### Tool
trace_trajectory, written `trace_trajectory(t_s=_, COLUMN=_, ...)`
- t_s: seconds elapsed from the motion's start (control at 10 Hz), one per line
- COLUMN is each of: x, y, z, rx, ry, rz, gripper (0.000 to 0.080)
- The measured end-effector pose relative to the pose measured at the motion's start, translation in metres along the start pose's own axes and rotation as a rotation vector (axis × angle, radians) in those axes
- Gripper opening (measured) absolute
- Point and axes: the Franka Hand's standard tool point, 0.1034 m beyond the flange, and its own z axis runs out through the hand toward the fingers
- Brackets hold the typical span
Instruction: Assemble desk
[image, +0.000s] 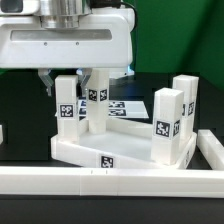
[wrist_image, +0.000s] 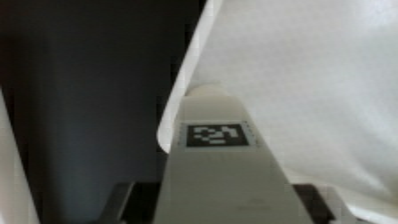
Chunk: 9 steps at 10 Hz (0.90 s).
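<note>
The desk's white slab (image: 110, 150) lies upside down with its raised rim showing. Several square white legs stand up from its corners. One leg (image: 65, 104) rises at the corner on the exterior view's left, and my gripper (image: 66, 82) comes down over its top with a dark finger on each side. In the wrist view this leg (wrist_image: 222, 180) with its square tag (wrist_image: 217, 135) fills the space between the fingers (wrist_image: 135, 200), which press on it. The gripper (wrist_image: 222, 208) is shut on the leg. White slab surface (wrist_image: 320, 80) shows beyond it.
Two legs (image: 168, 122) stand close together on the exterior view's right, and another leg (image: 96, 95) stands at the back. A long white rail (image: 110, 185) runs along the front and up the right side (image: 212, 150). The marker board (image: 128, 106) lies behind the slab.
</note>
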Motion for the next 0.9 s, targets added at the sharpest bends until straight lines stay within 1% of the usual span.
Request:
trace_trajectory(t_s=0.4, x=0.0003, y=-0.0015, z=0.0003, rx=0.001, ry=0.001, rz=0.367, gripper=0.0289)
trace_trajectory(t_s=0.7, x=-0.0055, y=-0.0039, z=0.0003, rx=0.012, ry=-0.026, rz=0.560, gripper=0.0294)
trace_trajectory(t_s=0.9, x=-0.0087, y=-0.0057, z=0.0005, rx=0.012, ry=-0.034, rz=0.620, gripper=0.0298)
